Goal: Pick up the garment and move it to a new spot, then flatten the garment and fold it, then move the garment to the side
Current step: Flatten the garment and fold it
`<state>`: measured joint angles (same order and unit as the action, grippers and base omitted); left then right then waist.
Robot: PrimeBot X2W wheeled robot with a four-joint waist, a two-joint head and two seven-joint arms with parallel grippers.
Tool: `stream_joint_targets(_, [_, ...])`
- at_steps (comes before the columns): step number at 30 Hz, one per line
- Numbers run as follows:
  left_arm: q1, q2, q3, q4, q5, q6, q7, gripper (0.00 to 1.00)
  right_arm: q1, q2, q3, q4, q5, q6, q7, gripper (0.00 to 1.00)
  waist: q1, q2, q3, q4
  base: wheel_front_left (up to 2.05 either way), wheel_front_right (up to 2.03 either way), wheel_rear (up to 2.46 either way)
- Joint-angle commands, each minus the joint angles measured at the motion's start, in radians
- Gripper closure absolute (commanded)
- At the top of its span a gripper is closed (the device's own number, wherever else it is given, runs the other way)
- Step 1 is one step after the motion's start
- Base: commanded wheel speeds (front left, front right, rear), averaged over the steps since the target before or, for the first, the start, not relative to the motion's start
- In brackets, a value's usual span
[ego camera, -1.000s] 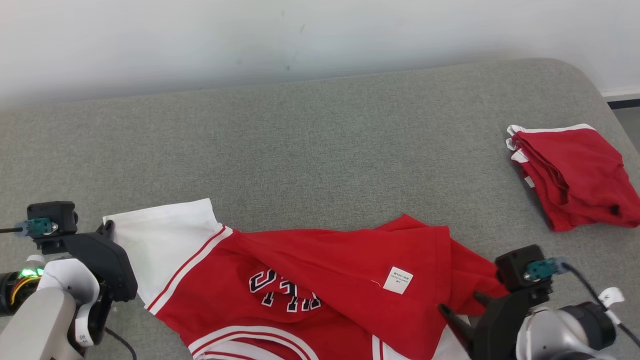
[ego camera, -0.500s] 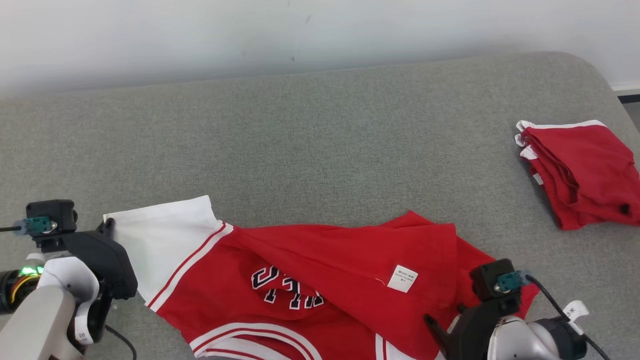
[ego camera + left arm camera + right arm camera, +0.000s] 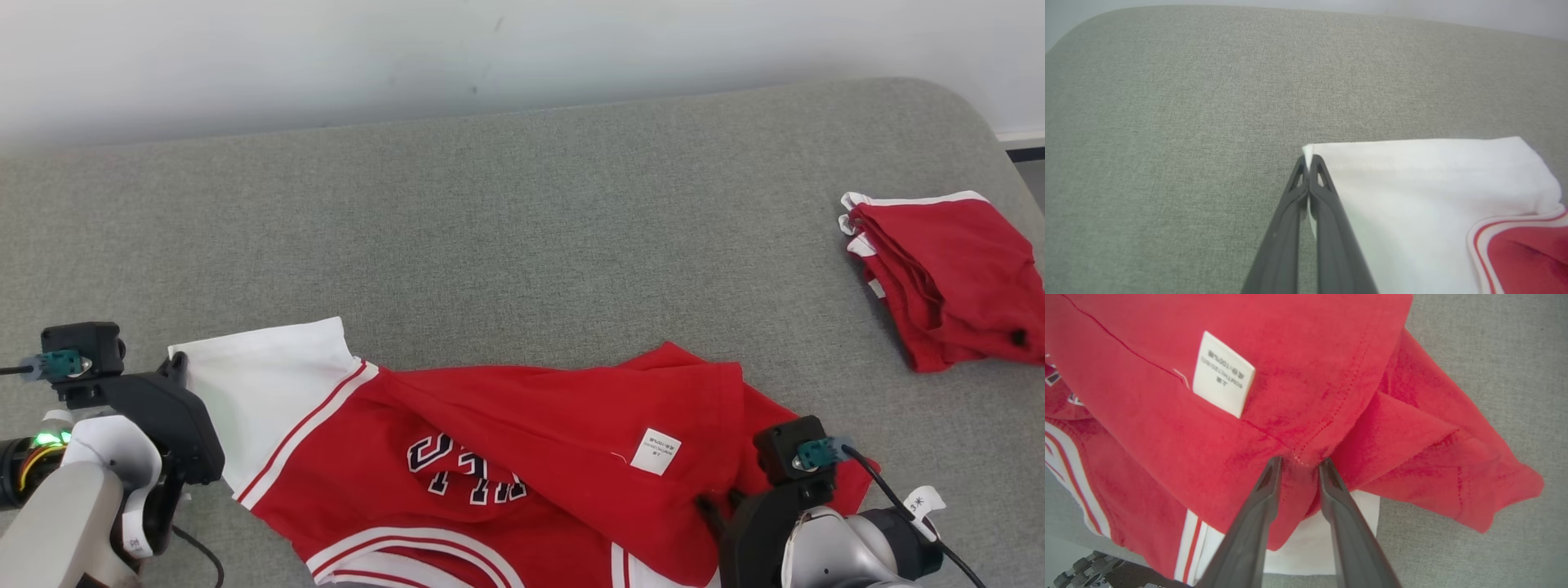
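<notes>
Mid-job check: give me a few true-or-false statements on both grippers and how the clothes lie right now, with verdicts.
1. The left gripper is shut on a corner of the jersey's white sleeve. True.
2. A folded red garment lies at the right end of the grey surface, apart from the jersey. True.
3. The jersey lies fully flat. False: a red flap is turned over, showing a white label.
4. The right gripper has its fingers pressed together. False: they stand apart, with the red hem between them.
</notes>
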<state>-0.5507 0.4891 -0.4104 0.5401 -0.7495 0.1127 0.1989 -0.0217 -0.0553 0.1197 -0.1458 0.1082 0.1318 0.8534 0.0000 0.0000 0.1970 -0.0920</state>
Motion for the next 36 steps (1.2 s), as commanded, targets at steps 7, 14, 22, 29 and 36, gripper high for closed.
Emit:
stream_joint_targets(7, [-0.007,0.005,-0.003,0.010,-0.013,-0.006,-0.004,1.00,-0.008,0.005,-0.027,0.020,-0.018,-0.002,-0.027,0.55,0.0000,0.0000,-0.001,-0.003,0.00,0.00,0.00])
stream_joint_targets(14, [-0.012,0.009,-0.004,0.013,-0.015,-0.009,-0.010,1.00,-0.016,0.006,-0.026,0.038,-0.008,-0.002,-0.045,1.00,0.0000,0.0000,-0.001,-0.001,0.00,0.00,0.00])
stream_joint_targets(22, [-0.032,-0.010,0.083,-0.081,-0.102,-0.068,-0.097,1.00,-0.039,0.006,-0.045,-0.074,0.134,-0.002,-0.105,1.00,0.0000,0.0000,-0.022,-0.005,0.00,0.00,0.00])
stream_joint_targets(29, [-0.090,0.012,0.165,-0.264,-0.168,-0.095,-0.128,1.00,-0.224,-0.083,-0.111,-0.150,0.135,-0.002,-0.168,1.00,0.0000,0.0000,-0.010,-0.041,0.00,0.00,0.00])
stream_joint_targets(36, [-0.170,0.011,0.206,-0.385,-0.208,-0.085,-0.122,1.00,-0.456,-0.152,-0.115,-0.073,0.157,-0.002,-0.225,1.00,0.0000,0.0000,-0.017,-0.076,0.00,0.00,0.00])
